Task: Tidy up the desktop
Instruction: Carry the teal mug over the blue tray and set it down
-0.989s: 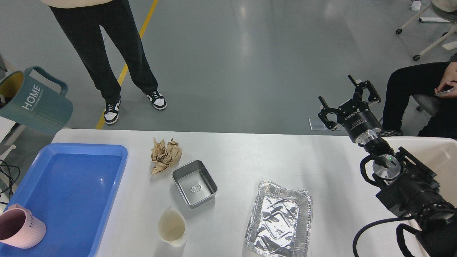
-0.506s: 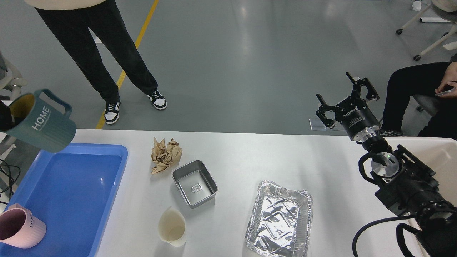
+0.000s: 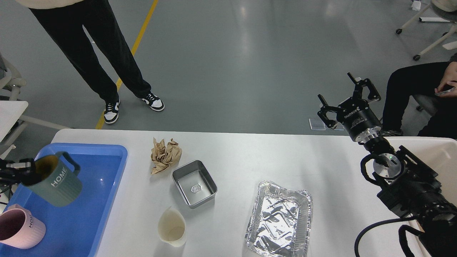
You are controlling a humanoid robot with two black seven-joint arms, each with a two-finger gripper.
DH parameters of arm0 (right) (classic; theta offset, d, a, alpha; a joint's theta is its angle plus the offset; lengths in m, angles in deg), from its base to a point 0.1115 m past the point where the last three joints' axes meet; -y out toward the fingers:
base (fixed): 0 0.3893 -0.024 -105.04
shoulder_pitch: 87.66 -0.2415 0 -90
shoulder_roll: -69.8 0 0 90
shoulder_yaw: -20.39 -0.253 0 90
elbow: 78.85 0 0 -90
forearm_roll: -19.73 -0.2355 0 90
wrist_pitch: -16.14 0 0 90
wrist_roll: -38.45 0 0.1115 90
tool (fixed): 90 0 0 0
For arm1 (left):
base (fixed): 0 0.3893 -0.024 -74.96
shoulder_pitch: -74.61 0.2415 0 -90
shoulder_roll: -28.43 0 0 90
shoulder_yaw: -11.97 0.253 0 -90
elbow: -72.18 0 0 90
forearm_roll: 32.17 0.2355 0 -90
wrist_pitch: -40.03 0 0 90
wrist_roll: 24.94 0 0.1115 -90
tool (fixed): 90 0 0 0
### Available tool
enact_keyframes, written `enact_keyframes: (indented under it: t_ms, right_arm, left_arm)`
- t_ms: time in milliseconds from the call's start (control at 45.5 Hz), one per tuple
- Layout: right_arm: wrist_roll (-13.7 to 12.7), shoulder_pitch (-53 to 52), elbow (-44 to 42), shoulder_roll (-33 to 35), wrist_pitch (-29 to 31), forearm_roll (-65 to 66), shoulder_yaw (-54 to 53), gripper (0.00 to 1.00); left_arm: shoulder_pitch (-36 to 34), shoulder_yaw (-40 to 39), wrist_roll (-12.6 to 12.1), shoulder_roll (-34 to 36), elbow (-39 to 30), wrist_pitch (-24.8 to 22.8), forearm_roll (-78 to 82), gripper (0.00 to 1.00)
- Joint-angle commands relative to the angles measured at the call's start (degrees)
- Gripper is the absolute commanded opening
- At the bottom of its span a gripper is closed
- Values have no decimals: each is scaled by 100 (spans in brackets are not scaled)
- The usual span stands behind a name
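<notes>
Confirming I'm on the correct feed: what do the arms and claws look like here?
Right arm: black, blocky segments, looped black cables, a silver wrist ring and a small green light. Its claw is black with white lettering and two linkage fingers. Of the left claw, only a dark tip shows at the frame edge.

The white desktop point(image 3: 271, 157) holds a blue tray point(image 3: 107, 200), crumpled paper point(image 3: 165, 155), a metal tin point(image 3: 194, 183), a paper cup point(image 3: 172, 227) and a foil pan point(image 3: 279, 220).

Left gripper point(image 3: 21, 170) low at the left edge, clamped — right gripper point(image 3: 348, 101) raised, fingers spread.
</notes>
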State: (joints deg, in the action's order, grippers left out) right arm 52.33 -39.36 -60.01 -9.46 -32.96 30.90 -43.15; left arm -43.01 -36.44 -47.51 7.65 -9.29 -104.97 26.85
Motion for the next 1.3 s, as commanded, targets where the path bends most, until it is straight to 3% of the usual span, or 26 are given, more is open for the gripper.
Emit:
enact_keyframes:
  t_ms: [0, 352, 550, 681, 923, 1275]
  right_arm:
    - [0, 48, 6, 42, 14, 0, 0, 100]
    - [9, 188, 111, 59, 23, 0, 0, 100]
    - [9, 188, 120, 59, 23, 0, 0, 100]
    - [9, 197, 120, 59, 23, 0, 0, 100]
    - [9, 232, 120, 59, 32, 0, 0, 100]
    - [18, 294, 120, 59, 32, 0, 0, 100]
  left_arm:
    - [344, -63, 111, -251, 0, 1, 390, 0]
    - [1065, -37, 700, -410, 8, 25, 1409, 0]
    - [1329, 16, 946, -418, 8, 666, 1770, 0]
    - [1549, 34, 1272, -418, 35, 1193, 2227, 0]
    - [1962, 95, 1430, -444, 88, 1844, 2447, 0]
    - [2155, 95, 1483, -813, 254, 2301, 2684, 1]
